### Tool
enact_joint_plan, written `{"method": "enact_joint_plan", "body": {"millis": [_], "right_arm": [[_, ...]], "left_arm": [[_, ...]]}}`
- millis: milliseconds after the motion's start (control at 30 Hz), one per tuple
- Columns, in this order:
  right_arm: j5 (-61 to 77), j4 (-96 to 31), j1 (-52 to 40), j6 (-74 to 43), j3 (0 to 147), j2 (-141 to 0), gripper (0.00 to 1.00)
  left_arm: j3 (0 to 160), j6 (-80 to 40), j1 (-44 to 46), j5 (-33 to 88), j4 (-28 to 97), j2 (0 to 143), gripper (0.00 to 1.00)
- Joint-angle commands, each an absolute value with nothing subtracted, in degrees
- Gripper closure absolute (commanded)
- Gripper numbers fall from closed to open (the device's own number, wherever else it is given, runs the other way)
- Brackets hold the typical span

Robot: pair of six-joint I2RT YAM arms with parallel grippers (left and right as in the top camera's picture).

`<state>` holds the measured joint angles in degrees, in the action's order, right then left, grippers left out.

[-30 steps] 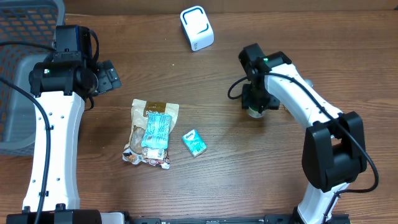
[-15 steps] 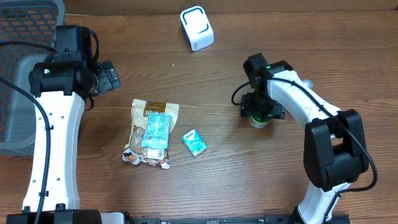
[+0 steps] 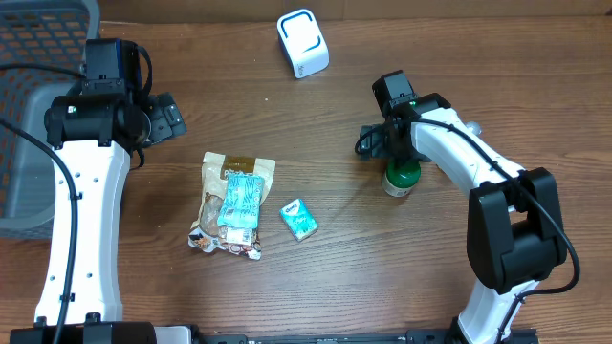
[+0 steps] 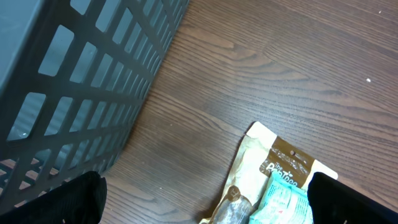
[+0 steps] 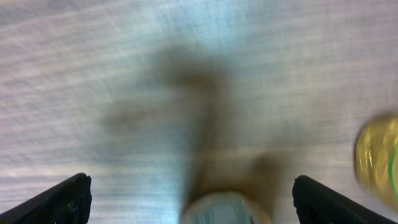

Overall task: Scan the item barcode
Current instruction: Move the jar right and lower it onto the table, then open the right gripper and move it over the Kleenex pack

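Your right hand (image 3: 380, 143) stands wide open and grasps nothing. The green-capped bottle (image 3: 402, 178) stands upright on the table (image 3: 382, 277), just beside that hand and under the forearm. The left hand (image 3: 164, 117) is spread open too and empty, parked beside the grey basket (image 3: 33, 38).

Nothing is held at the white scanner (image 3: 303, 43), which sits well apart at the far edge, so I judge the task to be between grasps. For the next move, pick one item, close on it so its barcode stays uncovered, and carry it to the scanner's face. The bottle is nearest your right hand. The snack bag (image 3: 229, 205) lies nearer your left, and the small teal packet (image 3: 299, 219) nearer your right.

Only the overhead view shows the scanner and the bottle together. The left wrist view adds the basket's lattice wall (image 4: 81, 93) and the bag's top edge. The right wrist view is blurred. Its fingers (image 5: 62, 200) show apart, but the shapes at its bottom and right edges cannot be told.
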<state>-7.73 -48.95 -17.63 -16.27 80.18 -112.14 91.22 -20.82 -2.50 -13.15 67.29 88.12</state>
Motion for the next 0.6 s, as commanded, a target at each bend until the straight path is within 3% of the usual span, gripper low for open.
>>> {"method": "enact_joint_plan", "body": {"millis": [0, 167, 300, 567], "right_arm": [[-7.7, -45.2, -17.5, -14.7, 80.2, -111.6, 0.0], [1.6, -43.1, -18.0, -14.7, 80.2, -111.6, 0.09], [8.0, -43.0, -18.7, -14.7, 80.2, -111.6, 0.21], [9.8, -43.0, -21.5, -14.7, 80.2, -111.6, 0.38]], "left_arm": [[91.7, -20.1, -2.6, -13.9, 67.1, 87.8, 0.01], [91.7, -20.1, -2.6, -13.9, 67.1, 87.8, 0.0], [91.7, -20.1, -2.6, -13.9, 67.1, 87.8, 0.0], [91.7, -20.1, -2.6, -13.9, 67.1, 87.8, 0.01]]}}
